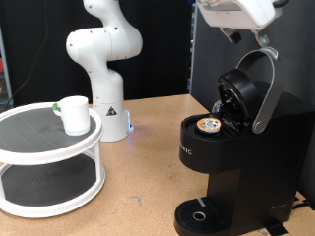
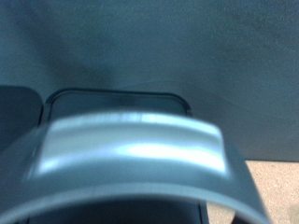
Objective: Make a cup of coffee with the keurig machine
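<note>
1. Keurig machine: exterior view's right; lid raised, pod seated in chamber.
2. Gripper: above silver handle; finger spread cannot be told.
3. Cup: on white rack, exterior view's left.
4. Handling note: press handle down squarely, evenly.

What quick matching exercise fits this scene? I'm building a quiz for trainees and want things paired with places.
Things:
1. cup
2. pod
3. gripper
4. drip tray

Places:
A. above the raised lid handle
B. base of the keurig machine
C. top tier of the white round shelf
D. in the open brew chamber

Pairs: 1-C, 2-D, 3-A, 4-B
</note>
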Robot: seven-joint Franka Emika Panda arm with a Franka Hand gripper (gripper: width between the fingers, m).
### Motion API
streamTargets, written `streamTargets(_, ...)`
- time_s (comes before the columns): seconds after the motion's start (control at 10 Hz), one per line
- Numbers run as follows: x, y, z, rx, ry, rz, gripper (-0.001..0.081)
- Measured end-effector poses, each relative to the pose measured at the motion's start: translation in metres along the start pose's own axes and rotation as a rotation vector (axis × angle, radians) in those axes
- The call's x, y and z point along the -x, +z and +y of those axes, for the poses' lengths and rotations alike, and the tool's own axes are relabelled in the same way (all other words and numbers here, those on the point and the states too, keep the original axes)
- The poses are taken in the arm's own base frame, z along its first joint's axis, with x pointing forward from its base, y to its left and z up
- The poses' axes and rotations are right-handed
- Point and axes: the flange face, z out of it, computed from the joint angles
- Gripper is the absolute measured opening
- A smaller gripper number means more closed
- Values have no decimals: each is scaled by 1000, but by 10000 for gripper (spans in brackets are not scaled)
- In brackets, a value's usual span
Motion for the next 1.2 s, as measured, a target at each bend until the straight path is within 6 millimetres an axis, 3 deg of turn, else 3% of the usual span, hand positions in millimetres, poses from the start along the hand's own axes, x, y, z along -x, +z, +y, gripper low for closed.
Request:
streamTargets(0.3,-16,10,-13,15,11,13,808)
streamTargets(0.4,-21,12,-16,16,11,16,716)
streamTargets(0.5,-25,14,-18,18,11,20,716)
streamTargets(0.6,-29,16,-19,21,8,23,498)
streamTargets(0.7,-32,18,-22,22,5,25,498)
streamTargets(0.9,-38,23,-26,17,8,22,223)
streamTargets(1.0,-39,28,-27,18,6,19,223)
streamTargets(1.1,-41,33,-29,20,4,15,47)
streamTargets(1.2,-41,38,-29,21,3,9,47)
